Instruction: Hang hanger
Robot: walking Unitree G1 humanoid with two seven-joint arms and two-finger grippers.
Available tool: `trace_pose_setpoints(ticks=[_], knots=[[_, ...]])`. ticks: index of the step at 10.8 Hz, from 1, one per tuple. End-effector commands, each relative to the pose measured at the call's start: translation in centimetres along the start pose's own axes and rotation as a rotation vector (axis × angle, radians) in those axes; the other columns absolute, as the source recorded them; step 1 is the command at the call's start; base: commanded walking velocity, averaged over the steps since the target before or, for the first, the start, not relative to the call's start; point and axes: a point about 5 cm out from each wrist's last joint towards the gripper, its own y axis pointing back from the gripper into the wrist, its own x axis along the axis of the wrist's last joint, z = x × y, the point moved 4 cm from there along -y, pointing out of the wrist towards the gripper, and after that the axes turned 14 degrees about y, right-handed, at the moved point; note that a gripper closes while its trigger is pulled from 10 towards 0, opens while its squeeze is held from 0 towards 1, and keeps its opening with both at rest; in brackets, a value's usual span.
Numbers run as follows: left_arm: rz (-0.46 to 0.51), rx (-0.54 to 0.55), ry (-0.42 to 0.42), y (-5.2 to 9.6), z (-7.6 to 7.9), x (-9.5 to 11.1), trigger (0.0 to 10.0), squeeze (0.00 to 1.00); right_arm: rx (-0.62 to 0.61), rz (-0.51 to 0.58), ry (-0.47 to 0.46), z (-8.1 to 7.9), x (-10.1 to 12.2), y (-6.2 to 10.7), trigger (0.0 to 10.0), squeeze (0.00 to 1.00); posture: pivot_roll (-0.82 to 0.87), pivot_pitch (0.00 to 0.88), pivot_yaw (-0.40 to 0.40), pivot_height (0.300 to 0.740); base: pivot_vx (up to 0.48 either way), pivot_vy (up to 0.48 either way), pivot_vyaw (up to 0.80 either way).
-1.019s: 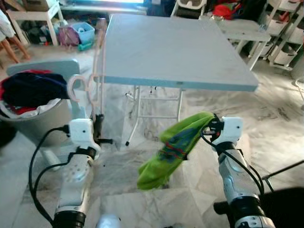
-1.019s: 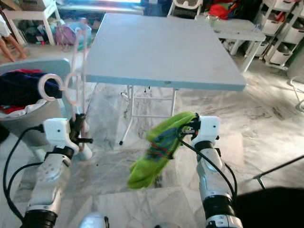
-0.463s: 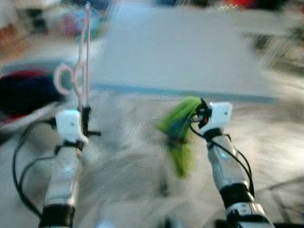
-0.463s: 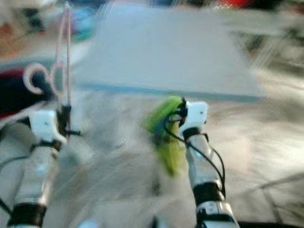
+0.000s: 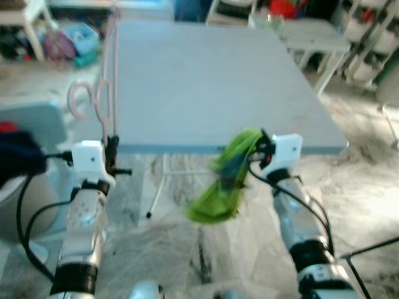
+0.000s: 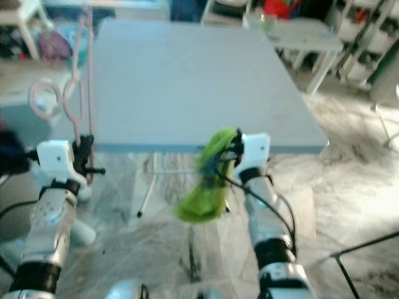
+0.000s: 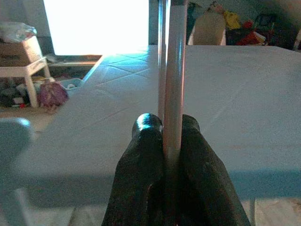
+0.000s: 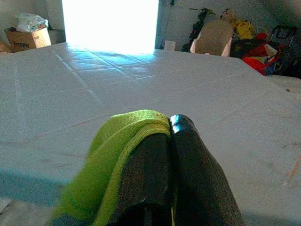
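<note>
- The hanger (image 5: 106, 75) is thin pale-pink plastic, held upright with its long straight rods rising from the left tool (image 5: 111, 163) and its curled hooks looping out to the robot's left, level with the desk's near-left corner.
- In the left wrist view the two black fingers (image 7: 141, 155) are pinched tight on the smooth round pink rod, with no gap to either side of it.
- The right tool (image 5: 262, 152) is clamped shut on a lime-green cloth (image 5: 225, 180), a soft knit-looking fabric with a darker patterned patch. It drapes over the fingers and hangs limp below the desk's front edge.
- In the right wrist view the green fabric folds over one glossy black finger (image 8: 143, 155), and both fingers are pressed together.
- The desk (image 5: 206, 81) is a flat, square, pale blue-grey top with a faint tile-like grid, standing on thin white metal folding legs (image 5: 156, 193). Both tools are raised just in front of its near edge.
- Beneath lies a grey-veined marble floor (image 5: 361, 199), polished and slightly reflective.
- At the robot's left sits a rounded grey laundry basket (image 5: 25, 187) holding dark blue and red clothes.
- Beyond the desk stand a white side table (image 5: 312, 43) and a pink bag (image 5: 59, 45) on the floor.
</note>
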Motion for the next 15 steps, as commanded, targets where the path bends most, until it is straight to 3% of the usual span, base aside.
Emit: trace_pose_setpoints(ticks=[1, 4, 6, 8, 9, 10, 11, 12, 13, 14, 15], knots=[[0.000, -0.028, 0.012, -0.2, 1.1, -0.1, 10.0, 0.00, -0.024, 0.038, 0.035, 1.2, 0.7, -0.2, 10.0, 0.00, 0.09, 0.068, -0.070, 0.740, 0.420, 0.000, 0.00], [-0.010, -0.025, 0.013, 0.4, 1.3, -0.5, 10.0, 0.00, -0.041, 0.065, -0.007, 1.7, 1.8, -1.1, 10.0, 0.00, 0.10, 0.081, -0.072, 0.740, 0.404, 0.257, 0.18], [-0.016, -0.021, 0.017, 0.4, 1.3, -0.5, 10.0, 0.00, -0.020, 0.138, -0.005, 2.0, 4.4, -3.2, 10.0, 0.00, 0.10, 0.087, -0.069, 0.740, 0.377, 0.294, 0.00], [-0.019, -0.049, 0.013, 0.1, 2.0, -0.4, 10.0, 0.00, 0.084, 0.264, 0.039, 1.1, 10.8, -8.3, 10.0, 0.00, 0.12, 0.087, -0.079, 0.740, 0.345, 0.334, 0.00], [-0.017, -0.048, 0.013, 0.0, 2.1, -0.3, 10.0, 0.00, 0.084, 0.315, 0.029, 1.5, 14.2, -10.1, 10.0, 0.00, 0.14, 0.083, -0.088, 0.740, 0.368, 0.307, 0.00], [-0.017, -0.029, 0.012, 0.1, 1.9, -0.3, 10.0, 0.00, 0.031, 0.392, 0.000, 3.4, 19.6, -11.9, 10.0, 0.00, 0.15, 0.080, -0.095, 0.740, 0.000, 0.000, 0.00], [-0.015, -0.017, 0.018, 0.5, 2.0, -0.5, 10.0, 0.00, -0.105, 0.468, -0.151, 7.4, 25.5, -12.5, 10.0, 0.00, 0.17, 0.076, -0.102, 0.740, 0.000, 0.000, 0.00], [-0.019, -0.016, 0.020, 0.9, 2.3, -0.7, 10.0, 0.00, -0.175, 0.549, -0.174, 9.6, 29.4, -12.0, 10.0, 0.00, 0.18, 0.073, -0.114, 0.740, 0.000, 0.000, 0.00], [-0.023, -0.014, 0.022, 1.1, 2.4, -0.9, 10.0, 0.00, -0.215, 0.601, -0.193, 10.7, 31.2, -11.5, 10.0, 0.00, 0.19, 0.072, -0.118, 0.740, 0.000, 0.000, 0.00], [-0.025, -0.007, 0.025, 1.2, 2.4, -1.0, 10.0, 0.00, -0.222, 0.599, -0.191, 10.8, 30.4, -11.5, 10.0, 0.00, 0.19, 0.072, -0.126, 0.740, 0.000, 0.000, 0.00], [-0.026, -0.002, 0.026, 1.2, 2.4, -1.0, 10.0, 0.00, -0.212, 0.503, -0.163, 10.1, 27.0, -12.1, 10.0, 0.00, 0.19, 0.072, -0.124, 0.740, 0.000, 0.000, 0.00]])
